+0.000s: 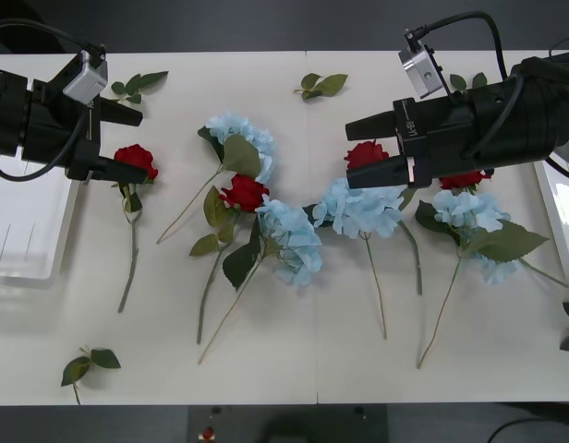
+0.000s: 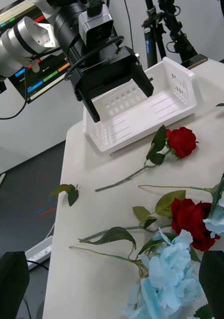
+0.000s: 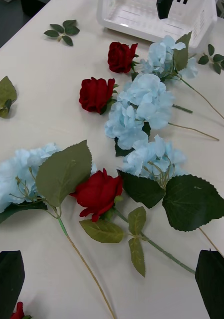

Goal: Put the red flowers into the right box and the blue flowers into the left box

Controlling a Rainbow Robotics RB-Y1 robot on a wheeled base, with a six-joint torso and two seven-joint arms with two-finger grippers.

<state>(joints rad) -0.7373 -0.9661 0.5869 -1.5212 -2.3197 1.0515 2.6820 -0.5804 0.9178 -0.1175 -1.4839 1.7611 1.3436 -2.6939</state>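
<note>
Right tool (image 1: 360,152) wide over a red rose (image 1: 366,154), left tool (image 1: 127,141) wide beside another rose (image 1: 135,159)

bare table (image 1: 44,341) near front edge, flowers (image 1: 266,221) crowding the middle, stems overlapping

White rectangular table (image 1: 358,369) with a centre seam. Loose green leaf sprigs scattered: near front left corner (image 1: 89,363), far left (image 1: 137,85), far centre (image 1: 321,85). Black tripods (image 2: 164,30) behind.
</note>
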